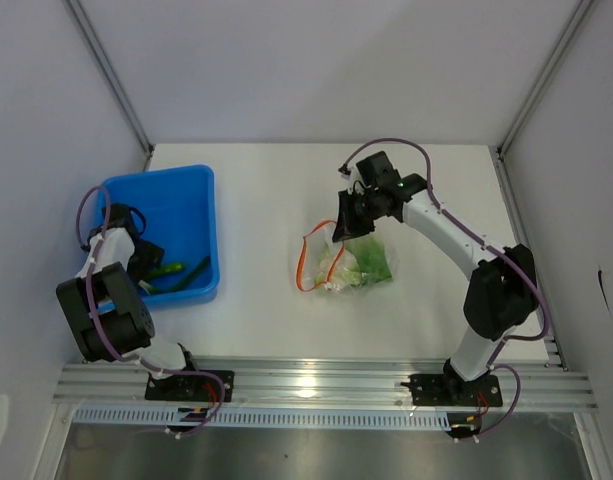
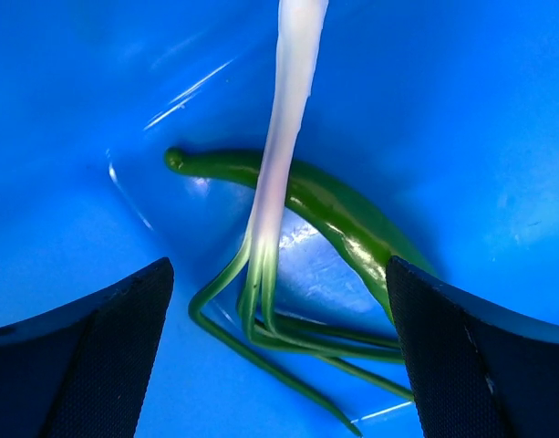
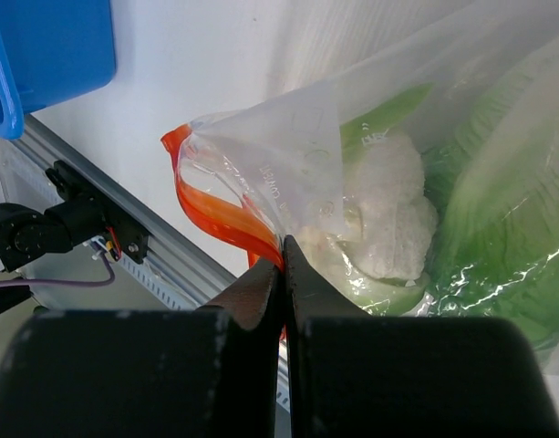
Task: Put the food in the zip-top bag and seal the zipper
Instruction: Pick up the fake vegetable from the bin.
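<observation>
Top external view shows the table (image 1: 286, 180) with the blue bin (image 1: 186, 195) at its left edge and the zip-top bag (image 1: 334, 272) near its middle, well apart from the bin. Some food (image 1: 374, 265), pale and leafy green, is already inside the bag, and the orange zipper (image 1: 303, 262) loops open at the bag's left side. My right gripper (image 3: 284, 260) has its jaws pressed together on the bag's edge, just beside the zipper. My left gripper (image 2: 277, 301) hangs inside the bin with jaws wide apart, with a white-and-green stalk (image 2: 284, 137) and a green pepper (image 2: 352, 224) between them. The stalk lies across the pepper, so I judge it best to take the stalk first: lower straight, centre it between the fingers, and close across its thin body, not along it. The right side should hold the mouth lifted so the piece can slide in.
</observation>
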Available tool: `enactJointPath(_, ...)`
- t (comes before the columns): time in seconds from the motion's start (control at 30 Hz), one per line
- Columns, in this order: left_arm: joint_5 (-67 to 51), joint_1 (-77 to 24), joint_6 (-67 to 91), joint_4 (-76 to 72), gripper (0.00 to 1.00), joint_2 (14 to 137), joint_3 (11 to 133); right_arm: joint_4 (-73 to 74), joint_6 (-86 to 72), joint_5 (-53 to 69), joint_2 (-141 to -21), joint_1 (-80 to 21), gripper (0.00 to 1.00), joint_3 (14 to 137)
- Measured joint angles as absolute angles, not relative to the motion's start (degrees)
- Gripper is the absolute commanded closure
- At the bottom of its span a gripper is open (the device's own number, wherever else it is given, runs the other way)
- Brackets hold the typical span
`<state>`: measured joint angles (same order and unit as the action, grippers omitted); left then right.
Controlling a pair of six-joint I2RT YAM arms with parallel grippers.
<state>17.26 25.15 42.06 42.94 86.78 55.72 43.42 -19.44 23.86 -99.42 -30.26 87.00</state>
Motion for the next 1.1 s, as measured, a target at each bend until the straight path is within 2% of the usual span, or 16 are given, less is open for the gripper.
enactJointPath(0.13, 16.3, 25.8, 42.5, 41.1, 0.02, 87.9, 55.7, 43.4, -19.4, 23.9, -98.7, -30.2, 1.00, 87.0)
enactJointPath(0.3, 15.9, 26.0, 43.0, 39.4, 0.12, 88.6, 55.7, 43.4, -19.4, 23.8, -98.1, -30.0, 1.00, 87.0)
enactJointPath(0.4, 16.1, 26.2, 43.2, 39.1, 0.26, 88.9, 55.0, 43.4, -19.4, 23.6, -98.0, -29.5, 1.00, 87.0)
enactJointPath(0.43, 16.1, 26.5, 43.2, 39.0, 0.40, 89.1, 54.7, 43.4, -19.4, 23.5, -98.0, -29.3, 1.00, 87.0)
enactJointPath(0.5, 16.2, 27.1, 43.4, 38.7, 0.50, 89.7, 54.6, 43.4, -19.4, 23.4, -98.0, -28.8, 1.00, 87.0)
enactJointPath(0.53, 16.3, 27.4, 43.2, 38.5, 0.62, 90.0, 54.5, 43.4, -19.4, 23.3, -98.0, -28.6, 1.00, 87.0)
enactJointPath(0.57, 16.3, 27.6, 43.2, 38.2, 0.68, 90.1, 54.5, 43.4, -19.4, 23.3, -98.0, -28.4, 1.00, 87.0)
enactJointPath(0.63, 16.3, 27.8, 43.0, 38.0, 0.78, 90.2, 54.5, 43.4, -19.4, 23.3, -98.0, -28.1, 1.00, 87.0)
enactJointPath(0.73, 16.3, 27.9, 42.9, 37.9, 0.85, 90.2, 55.1, 43.4, -19.5, 23.4, -98.0, -27.9, 1.00, 87.0)
enactJointPath(0.77, 16.4, 27.9, 42.8, 37.9, 0.90, 90.2, 55.2, 43.4, -19.5, 23.4, -98.0, -27.9, 1.00, 87.0)
enactJointPath(0.9, 17.8, 26.8, 42.0, 38.1, 0.93, 90.0, 56.3, 43.4, -19.5, 23.4, -98.0, -27.9, 1.00, 87.0)
enactJointPath(0.93, 18.2, 26.3, 41.9, 38.2, 0.99, 89.9, 56.8, 43.4, -19.5, 23.4, -98.0, -27.9, 1.00, 87.0)
enactJointPath(1.1, 20.6, 21.9, 41.2, 39.4, 0.99, 89.6, 61.5, 43.4, -19.9, 23.4, -98.0, -27.9, 1.00, 87.0)
